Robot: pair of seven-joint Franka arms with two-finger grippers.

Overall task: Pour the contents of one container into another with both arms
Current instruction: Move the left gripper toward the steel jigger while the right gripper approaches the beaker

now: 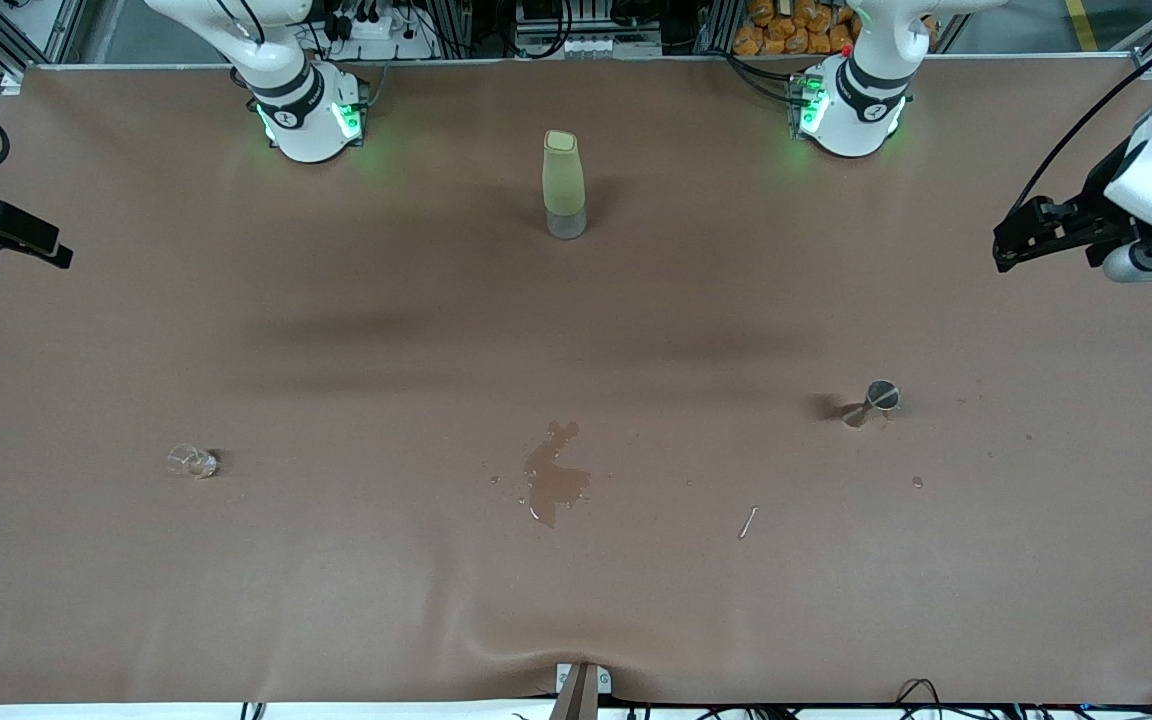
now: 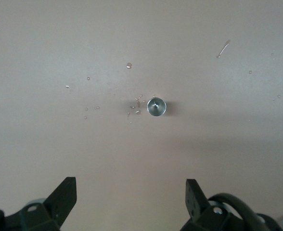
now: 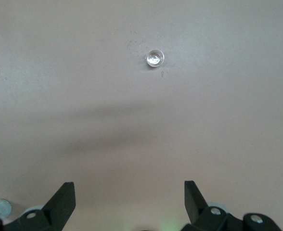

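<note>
Both arms hang high at the ends of the tabletop (image 1: 336, 600), nothing held. The left gripper (image 1: 1011, 250) hovers over the left arm's end, fingers (image 2: 64, 195) spread wide apart in the left wrist view, empty air between them. The right gripper (image 1: 46, 250) hovers over the right arm's end, just poking into the front view; its fingers (image 3: 64, 197) stand wide apart too, nothing between them.

The glass (image 1: 192, 461) stands alone on the brown tabletop toward the right arm's end, well apart from everything else; the right wrist view looks straight down into its open mouth (image 3: 154, 58). The jigger (image 1: 877, 400) stands toward the left arm's end, a little farther from the front camera than the glass, and the left wrist view shows its round rim from above (image 2: 156, 106), with small droplets (image 2: 136, 108) scattered just beside it.

Between the two, near the middle, a brown puddle (image 1: 554, 480) is spread on the tabletop. A thin pale sliver (image 1: 747, 521) lies between puddle and jigger, nearer the camera. The green bottle (image 1: 564, 183) stands upright between the two bases, far from the front camera.
</note>
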